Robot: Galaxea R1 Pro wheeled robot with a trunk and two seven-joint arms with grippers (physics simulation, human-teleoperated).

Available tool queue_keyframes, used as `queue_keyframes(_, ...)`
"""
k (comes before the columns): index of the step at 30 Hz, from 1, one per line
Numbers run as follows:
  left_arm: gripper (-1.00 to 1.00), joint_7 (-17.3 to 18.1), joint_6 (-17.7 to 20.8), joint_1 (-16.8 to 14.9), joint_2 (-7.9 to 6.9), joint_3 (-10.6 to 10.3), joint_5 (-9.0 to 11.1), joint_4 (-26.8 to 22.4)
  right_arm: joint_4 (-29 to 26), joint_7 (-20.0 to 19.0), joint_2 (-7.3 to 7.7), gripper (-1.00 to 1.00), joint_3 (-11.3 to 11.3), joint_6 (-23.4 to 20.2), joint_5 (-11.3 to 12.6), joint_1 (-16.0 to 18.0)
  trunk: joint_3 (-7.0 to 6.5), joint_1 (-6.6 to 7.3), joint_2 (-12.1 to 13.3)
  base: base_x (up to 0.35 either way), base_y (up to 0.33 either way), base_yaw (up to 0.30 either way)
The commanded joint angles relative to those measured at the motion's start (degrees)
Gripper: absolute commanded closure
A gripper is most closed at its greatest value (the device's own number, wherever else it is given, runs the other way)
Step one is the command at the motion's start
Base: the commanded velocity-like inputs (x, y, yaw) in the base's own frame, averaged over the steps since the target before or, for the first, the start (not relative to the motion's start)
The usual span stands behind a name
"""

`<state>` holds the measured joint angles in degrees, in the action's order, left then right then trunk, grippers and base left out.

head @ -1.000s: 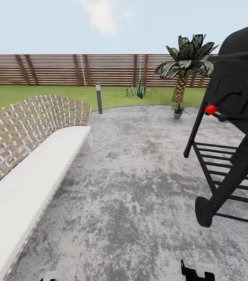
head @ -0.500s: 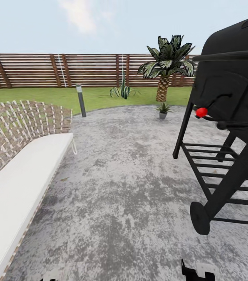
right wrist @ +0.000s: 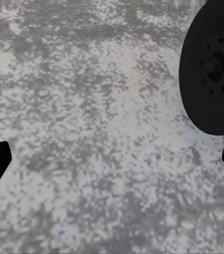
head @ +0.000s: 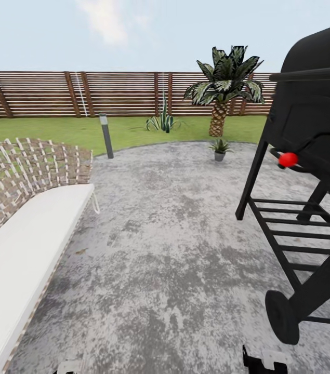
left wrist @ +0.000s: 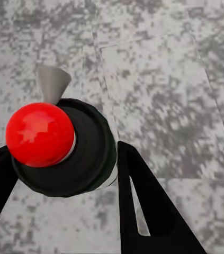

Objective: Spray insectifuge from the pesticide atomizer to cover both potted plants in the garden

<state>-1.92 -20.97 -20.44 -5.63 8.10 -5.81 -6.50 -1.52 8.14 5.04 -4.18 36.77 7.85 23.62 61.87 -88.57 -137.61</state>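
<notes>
- Woven brown-and-cream sofa (head: 27,176) with a white seat cushion (head: 24,249) fills the head view from nine o'clock down to seven.
- Grey mottled paving (head: 170,244) spreads across the middle, edged at the back by green lawn (head: 55,130) and a brown slatted wooden fence (head: 81,93).
- At about eleven o'clock a slim grey bollard lamp (head: 105,135) stands at the paving's rim.
- At twelve o'clock a spiky agave (head: 162,122) sits on the lawn before the fence.
- Just right of it, near one o'clock, rises a scaly-trunked palm (head: 226,83); in front of the palm a potted plant (head: 219,148), small with a grey pot, stands on the paving's far edge.
- From two to four o'clock looms a black barbecue grill (head: 310,156) on a slatted frame, with a red knob (head: 288,159) and a wheel (head: 282,316).
- In the left wrist view the left gripper (left wrist: 64,196) has its jaws set around a dark round body with a red ball and grey nozzle; likely the pesticide atomizer (left wrist: 64,148), though whether it is clamped I cannot tell.
- In the right wrist view the right gripper (right wrist: 112,164) has its jaws spread wide over the paving, near the grill's wheel.
</notes>
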Motion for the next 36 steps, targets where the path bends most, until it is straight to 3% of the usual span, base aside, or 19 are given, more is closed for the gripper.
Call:
queue_keyframes(1,1.0,-0.2,-0.2,0.0,0.01,0.3,-0.6,0.1,0.0,0.1,-0.01,-1.0,-0.5,0.1,0.5,0.0,0.05,-0.02,0.0,0.336,0.0,0.0)
queue_keyframes(36,1.0,-0.2,-0.2,0.0,0.01,0.3,-0.6,0.2,0.0,0.1,-0.12,-1.0,-0.5,0.1,0.4,0.0,0.05,-0.02,0.0,0.336,0.015,0.0)
